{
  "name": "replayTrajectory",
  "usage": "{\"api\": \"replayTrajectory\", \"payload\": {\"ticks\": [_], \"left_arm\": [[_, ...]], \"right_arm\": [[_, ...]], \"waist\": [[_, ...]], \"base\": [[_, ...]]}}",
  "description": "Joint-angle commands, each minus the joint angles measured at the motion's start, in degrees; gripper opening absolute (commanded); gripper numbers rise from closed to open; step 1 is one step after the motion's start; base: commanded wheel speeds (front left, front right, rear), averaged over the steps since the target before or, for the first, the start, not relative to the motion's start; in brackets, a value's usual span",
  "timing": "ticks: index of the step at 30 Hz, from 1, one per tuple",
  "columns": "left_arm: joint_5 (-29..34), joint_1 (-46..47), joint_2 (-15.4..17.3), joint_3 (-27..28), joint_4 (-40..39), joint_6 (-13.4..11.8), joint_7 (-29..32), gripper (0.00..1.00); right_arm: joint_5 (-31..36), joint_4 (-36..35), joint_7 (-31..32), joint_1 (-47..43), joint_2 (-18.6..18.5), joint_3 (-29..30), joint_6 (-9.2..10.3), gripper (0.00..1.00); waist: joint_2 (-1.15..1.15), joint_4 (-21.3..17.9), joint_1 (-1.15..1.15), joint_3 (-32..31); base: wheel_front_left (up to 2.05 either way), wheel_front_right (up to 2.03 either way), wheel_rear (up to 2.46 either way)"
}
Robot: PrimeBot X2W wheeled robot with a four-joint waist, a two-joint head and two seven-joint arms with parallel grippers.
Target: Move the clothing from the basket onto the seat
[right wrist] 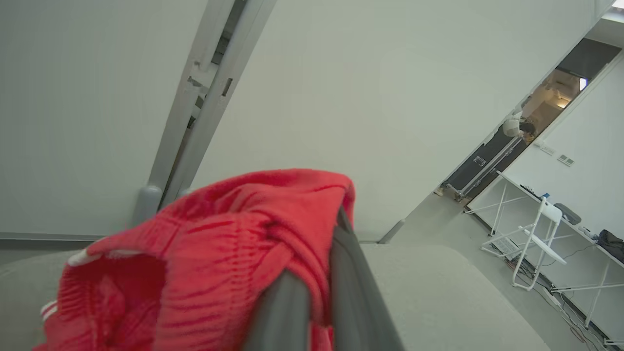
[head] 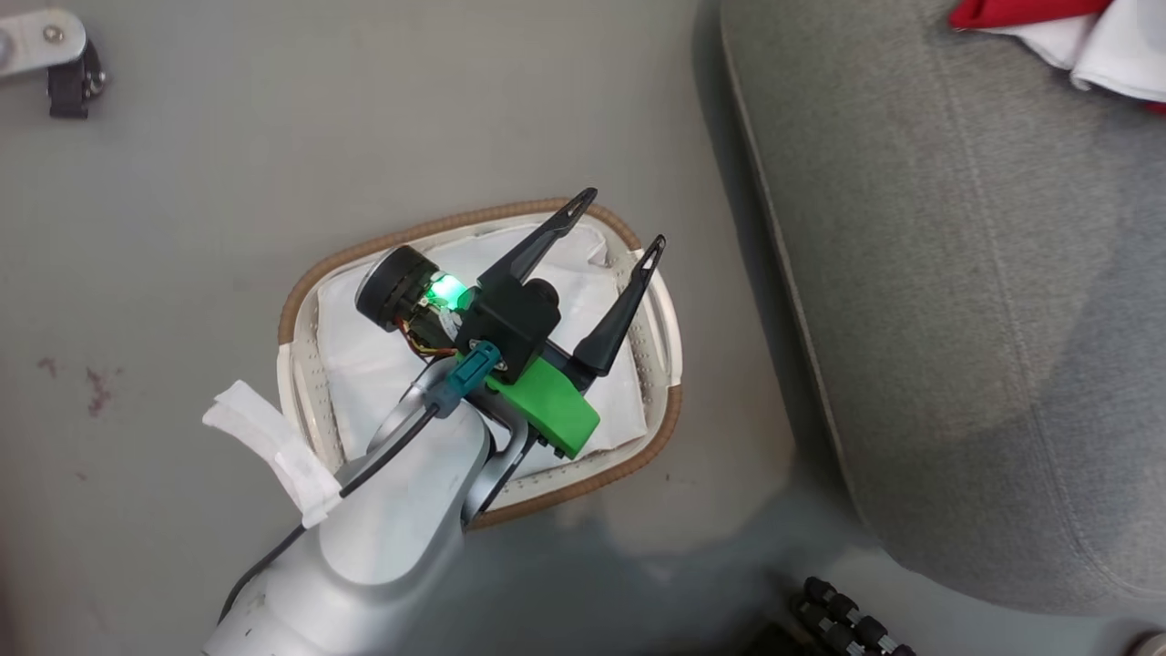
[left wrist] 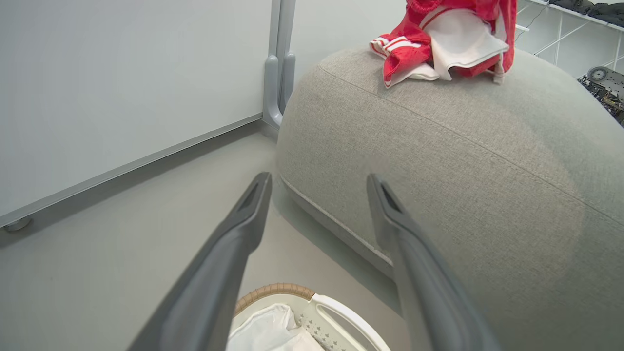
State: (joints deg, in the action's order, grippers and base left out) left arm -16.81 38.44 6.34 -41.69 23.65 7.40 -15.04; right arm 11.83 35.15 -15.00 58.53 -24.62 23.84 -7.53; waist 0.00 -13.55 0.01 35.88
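The basket stands on the floor, with just its white liner visible inside. My left gripper hovers over it, open and holding nothing. In the left wrist view its fingers spread wide above the basket rim and point at the grey seat. Red and white clothing lies on top of the seat, at the upper right corner of the head view. My right gripper is shut on red clothing above the seat.
A white partition wall with a grey post stands behind the seat. A metal bracket with a wheel sits on the floor at the far left. White folding tables and a chair line the far wall, and a person is at a distant doorway.
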Motion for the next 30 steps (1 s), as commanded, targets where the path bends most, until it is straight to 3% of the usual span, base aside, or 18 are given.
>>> {"api": "replayTrajectory", "payload": {"ticks": [1,10,11,12,14,30], "left_arm": [[0.61,0.63,0.46,0.24,-0.03,0.14,-0.2,1.0],[0.57,-1.11,0.44,0.75,0.27,0.15,-0.2,1.0],[0.56,-1.21,0.44,0.91,0.3,0.15,-0.2,1.0],[0.55,-1.28,0.43,1.0,0.33,0.15,-0.2,1.0],[0.54,-1.45,0.3,1.35,0.18,0.15,-0.2,1.0],[-1.85,-6.35,-1.58,5.67,0.33,0.15,-0.2,1.0]], "right_arm": [[0.41,0.34,-0.28,-0.98,0.17,0.3,0.08,0.0],[0.94,1.32,-0.28,-7.46,3.58,-0.12,0.08,0.0],[0.78,1.12,-0.28,-8.01,3.79,-0.47,0.08,0.09],[0.6,0.85,-0.28,-8.58,3.88,-0.78,0.08,0.34],[0.58,0.69,-0.28,-10.13,3.69,-2.09,0.08,1.0],[-1.46,-1.39,-0.28,-22.81,3.87,-9.51,0.08,1.0]], "waist": [[0.0,2.22,-0.01,2.32],[0.0,1.98,-0.01,0.71],[0.0,1.86,-0.01,0.51],[0.0,1.77,-0.01,0.31],[0.0,1.62,-0.01,-0.21],[0.0,1.93,-0.01,-11.31]], "base": [[0.0,0.0,0.0],[0.0,0.0,0.0],[0.0,0.0,0.0],[0.0,0.0,0.0],[0.0,0.0,0.0],[0.0,0.0,0.0]]}}
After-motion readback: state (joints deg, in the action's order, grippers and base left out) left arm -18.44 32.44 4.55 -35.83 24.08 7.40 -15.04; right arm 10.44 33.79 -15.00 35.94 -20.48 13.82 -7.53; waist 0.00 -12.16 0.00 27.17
